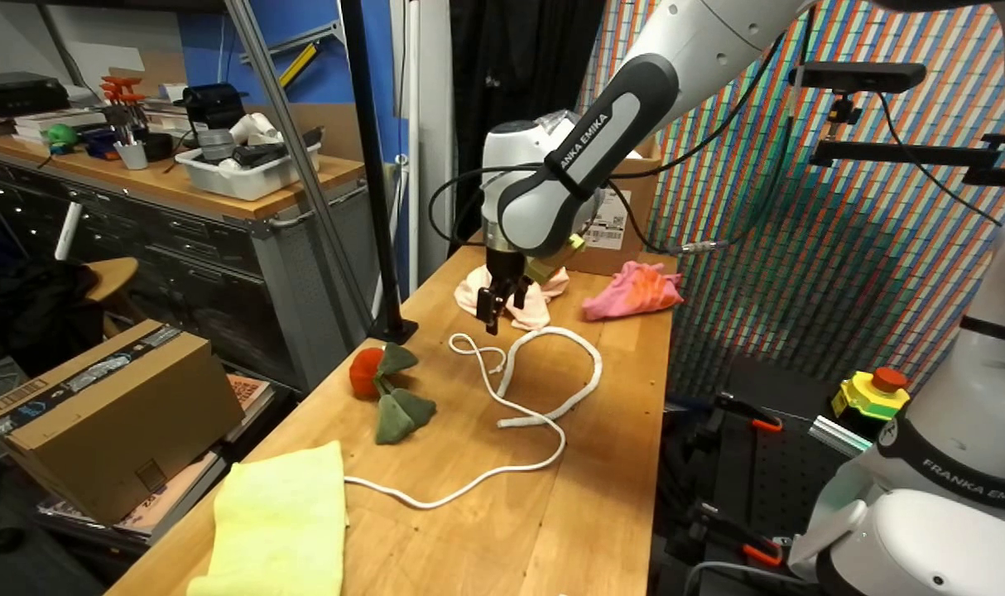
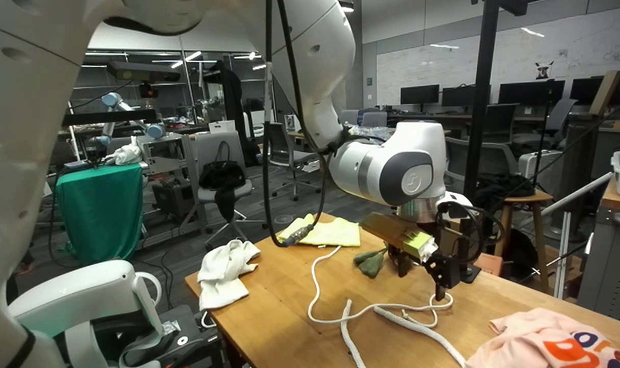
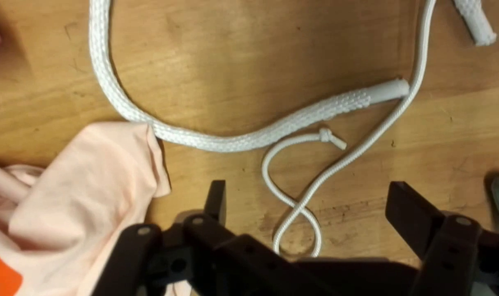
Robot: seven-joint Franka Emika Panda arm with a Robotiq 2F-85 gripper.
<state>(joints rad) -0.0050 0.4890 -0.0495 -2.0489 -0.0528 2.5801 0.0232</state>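
Note:
My gripper (image 1: 504, 314) is open and empty above the wooden table (image 1: 602, 513); it also shows in an exterior view (image 2: 421, 285). In the wrist view, my spread fingers (image 3: 307, 189) stand on either side of a small loop in a thin white rope (image 3: 328, 173). The rope has a knot near its end. The loop's lower part is hidden by my gripper. A thick white braided rope (image 3: 222, 144) curves beyond my fingertips; it also shows in an exterior view (image 1: 599, 364). A peach cloth (image 3: 89, 185) with orange print lies beside my left-hand finger, touching the thick rope.
A red and green plush object (image 1: 403, 410) lies near the black post (image 1: 370, 207). A yellow cloth (image 1: 283, 513) lies by the thin rope's far end. A pink cloth (image 1: 631, 291) and a cardboard box (image 1: 627, 223) stand behind. A white cloth (image 2: 225, 276) hangs at a table corner.

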